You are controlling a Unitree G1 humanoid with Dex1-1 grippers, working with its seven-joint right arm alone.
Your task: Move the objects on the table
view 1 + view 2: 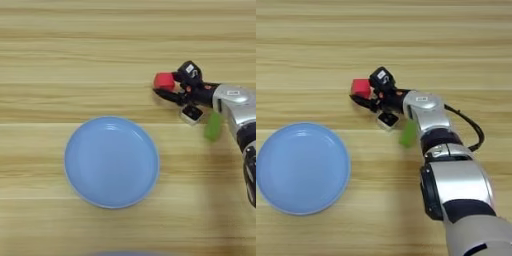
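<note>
Clearly, the claw [169, 89] sat in the upper right of the frame, its two black fingers spread around the red cube [163, 81]: one finger above and to the cube's right, the other held clear of the table [75, 60] just below it. Whether they had pinched it yet could not be told.

The white cube [388, 120] with its black face lay just under the wrist, and the green bar [408, 134] rested lower right of that, partly beneath the silver forearm [423, 107]. The blue plate [111, 161] lay well apart, lower left.

The main risk looked like crowding. A low sweep of the wrist could drag or knock the white cube and the bar. An off-centre squeeze might also push the red cube out sideways.
</note>
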